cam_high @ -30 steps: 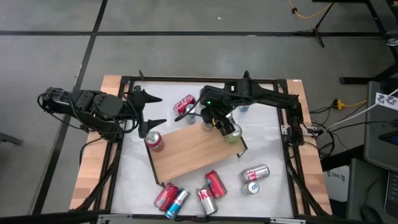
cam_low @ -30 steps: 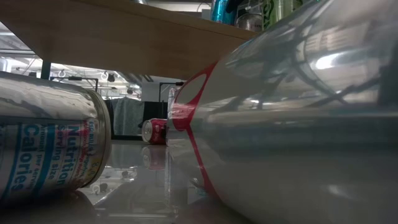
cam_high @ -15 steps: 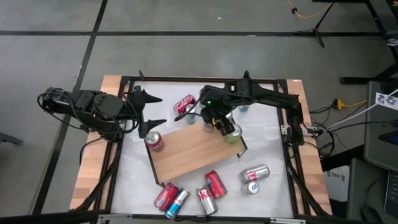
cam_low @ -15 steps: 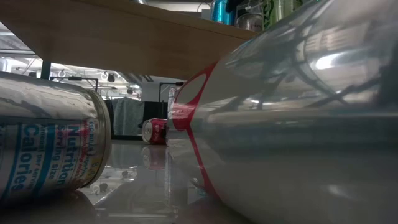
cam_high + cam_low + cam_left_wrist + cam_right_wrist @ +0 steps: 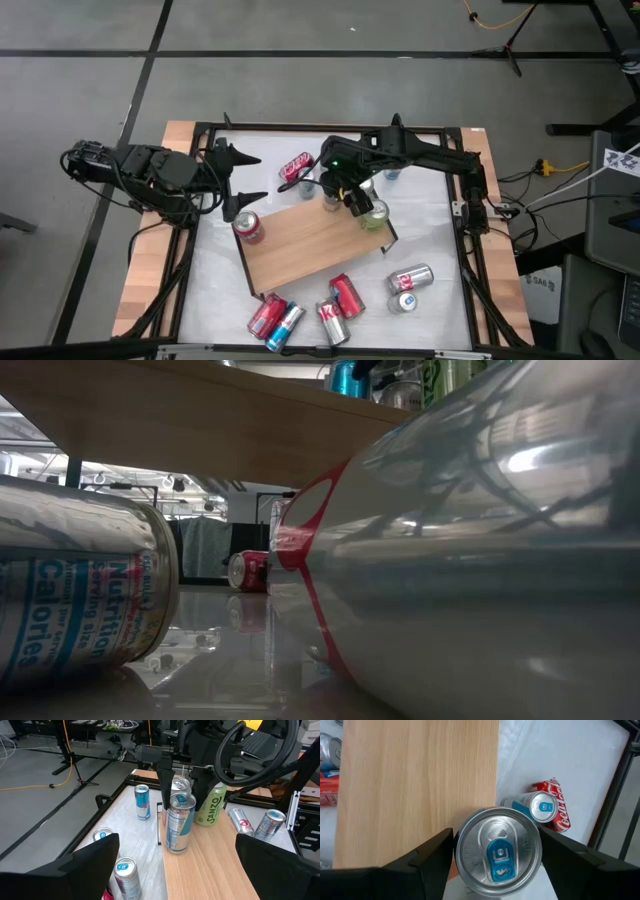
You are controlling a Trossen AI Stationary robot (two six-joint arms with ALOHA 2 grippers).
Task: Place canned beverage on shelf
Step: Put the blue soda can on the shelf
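Note:
The shelf (image 5: 315,245), a light wooden board on a black frame, stands in the middle of the white table. A silver and teal can (image 5: 179,822) stands upright on its base near the shelf's far edge. My right gripper (image 5: 497,865) hangs over it from above, open, one finger (image 5: 165,777) on either side of the can's top (image 5: 497,851), close to it but apart. A second silver can (image 5: 181,785) and a green can (image 5: 375,213) stand on the shelf beside it. My left gripper (image 5: 243,185) waits open above the table's left side, with nothing in it.
Several cans lie on the table near the front edge (image 5: 335,310), with two more at the right (image 5: 408,285). A red can (image 5: 296,167) lies at the far side, a blue can (image 5: 142,801) stands beyond the shelf, and another red can (image 5: 248,228) stands by the shelf's left corner.

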